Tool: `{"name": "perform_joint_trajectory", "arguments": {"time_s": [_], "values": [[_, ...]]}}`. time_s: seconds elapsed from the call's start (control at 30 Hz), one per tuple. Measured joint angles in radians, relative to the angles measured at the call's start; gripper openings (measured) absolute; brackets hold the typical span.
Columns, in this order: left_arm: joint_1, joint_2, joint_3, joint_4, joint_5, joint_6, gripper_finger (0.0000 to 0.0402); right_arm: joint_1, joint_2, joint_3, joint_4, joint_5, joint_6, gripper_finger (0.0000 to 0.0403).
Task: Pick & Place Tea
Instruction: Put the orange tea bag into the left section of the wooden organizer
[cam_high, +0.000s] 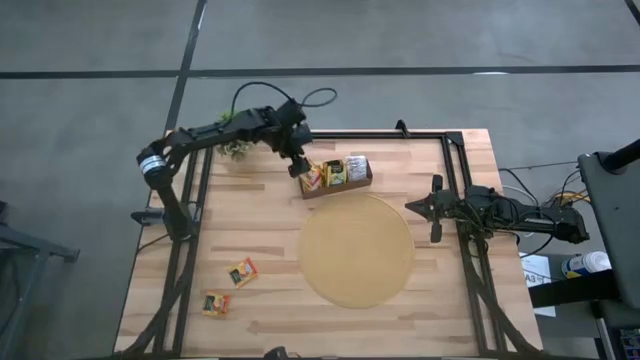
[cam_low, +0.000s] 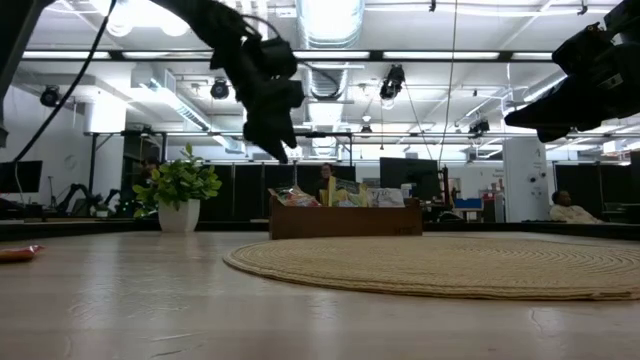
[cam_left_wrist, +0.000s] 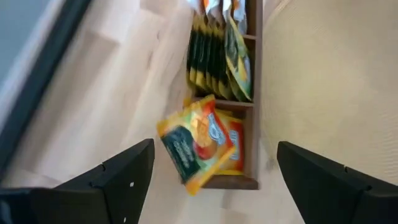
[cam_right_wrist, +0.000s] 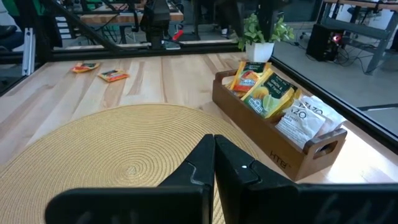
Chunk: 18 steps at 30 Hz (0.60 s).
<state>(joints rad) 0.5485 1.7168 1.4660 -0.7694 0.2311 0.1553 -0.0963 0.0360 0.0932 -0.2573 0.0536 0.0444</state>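
Tea sachets are seen from above in two places: two loose ones (cam_high: 243, 271) (cam_high: 215, 303) lie on the bare table (cam_high: 250, 215) near its left front corner, and the rest stand packed in the wooden tray (cam_high: 337, 176) just behind the round woven mat (cam_high: 356, 250). The left gripper (cam_high: 298, 166) is held over the tray's left end; the right gripper (cam_high: 433, 212) waits beside the mat.

At table height, the tray is seen behind the mat, a potted plant (cam_low: 180, 196) to its side, and an open workshop with ceiling lights beyond.

Past the left wrist, the fingers (cam_left_wrist: 118, 177) are spread wide and empty, and an orange sachet (cam_left_wrist: 198, 144) is seen tilted over the tray's end slot. Such sachets are judged light, thin, limp and slick; an edge is best pinched.

Past the right wrist, the fingers (cam_right_wrist: 205, 163) are pressed together on nothing.
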Motion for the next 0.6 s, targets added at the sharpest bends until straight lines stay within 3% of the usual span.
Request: {"name": "perform_joint_trajectory", "arguments": {"time_s": [0.3, 0.6], "values": [[0.112, 0.001, -0.083, 0.054, 0.191, -0.191, 0.0332, 0.0, 0.0, 0.0, 0.0, 0.0, 0.0, 0.0009], [0.107, 0.005, -0.116, 0.099, 0.188, -0.234, 0.0304, 0.0, 0.0, 0.0, 0.0, 0.0, 0.0, 0.0009]]}}
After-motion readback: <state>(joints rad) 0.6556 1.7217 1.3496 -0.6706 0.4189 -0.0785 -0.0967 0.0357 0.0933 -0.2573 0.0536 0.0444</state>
